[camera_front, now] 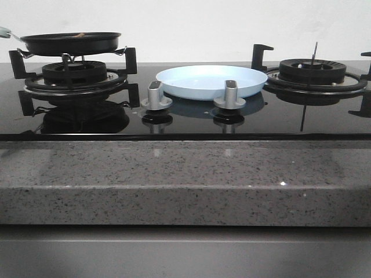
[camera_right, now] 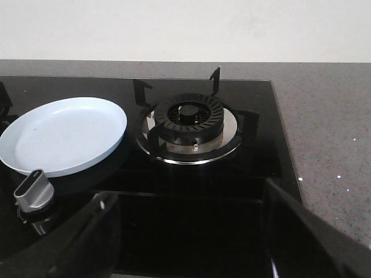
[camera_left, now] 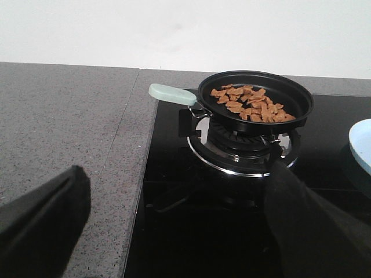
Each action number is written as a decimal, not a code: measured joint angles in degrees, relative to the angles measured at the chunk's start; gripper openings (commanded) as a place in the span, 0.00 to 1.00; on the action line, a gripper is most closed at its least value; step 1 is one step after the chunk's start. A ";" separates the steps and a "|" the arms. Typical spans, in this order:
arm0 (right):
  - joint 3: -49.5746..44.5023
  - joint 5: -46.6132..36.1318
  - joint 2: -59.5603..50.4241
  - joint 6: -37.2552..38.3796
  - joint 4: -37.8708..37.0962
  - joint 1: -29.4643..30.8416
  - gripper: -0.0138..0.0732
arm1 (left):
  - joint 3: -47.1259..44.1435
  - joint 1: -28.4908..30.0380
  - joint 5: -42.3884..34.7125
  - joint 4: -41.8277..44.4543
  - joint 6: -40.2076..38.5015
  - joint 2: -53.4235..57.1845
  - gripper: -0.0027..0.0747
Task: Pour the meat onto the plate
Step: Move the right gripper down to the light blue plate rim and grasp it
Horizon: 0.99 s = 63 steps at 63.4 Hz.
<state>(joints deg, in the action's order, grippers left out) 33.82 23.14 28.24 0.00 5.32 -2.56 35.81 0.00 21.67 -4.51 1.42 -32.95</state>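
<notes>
1. Left tool [camera_left: 174, 231] was open and empty, fingers spread wide, hanging over the surface [camera_left: 64, 116] short of the left burner [camera_left: 240, 142].
2. Pan [camera_left: 255, 101] sat on that burner, pale green handle [camera_left: 172, 94] sticking out toward the grey counter side.
3. Meat [camera_left: 250, 104] lay in a loose flat pile inside the pan, nothing poured yet.
4. Plate [camera_front: 211, 81] stood bare on the black glass between the two burners, just behind the two knobs [camera_front: 156, 95], well apart from the pan.
5. Right burner [camera_right: 188, 119] was bare, just beside the plate.
6. Right tool [camera_right: 185, 231] was open and empty too, near the plate and knob.
7. Step in hand, as judged: the left tool reaches for the handle.
8. To do it well: close square on the handle's middle, not the tip, so the pan won't roll in the grip.
9. Lift clear of the grate prongs before going sideways, keep it level.
10. Bring the far lip over the plate centre, tilt slowly; the pieces are light and could scatter past the rim.
</notes>
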 measured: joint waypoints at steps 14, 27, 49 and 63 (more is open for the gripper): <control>0.00 -0.05 0.00 0.00 0.00 0.00 0.78 | 0.00 0.00 -0.04 0.00 0.00 0.00 0.82; 0.00 -0.66 0.00 0.00 0.24 0.00 0.78 | 0.00 0.00 -0.13 0.00 0.00 0.00 0.82; 7.58 3.63 12.06 0.00 4.97 0.00 0.78 | 0.00 0.00 -0.13 0.00 0.00 0.00 0.82; 22.56 13.00 29.03 0.00 6.55 -1.16 0.78 | 0.00 0.00 -0.13 0.00 0.00 0.00 0.82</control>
<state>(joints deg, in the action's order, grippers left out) 56.38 36.14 57.28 0.00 11.87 -3.72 35.81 0.00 21.54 -4.51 1.42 -32.95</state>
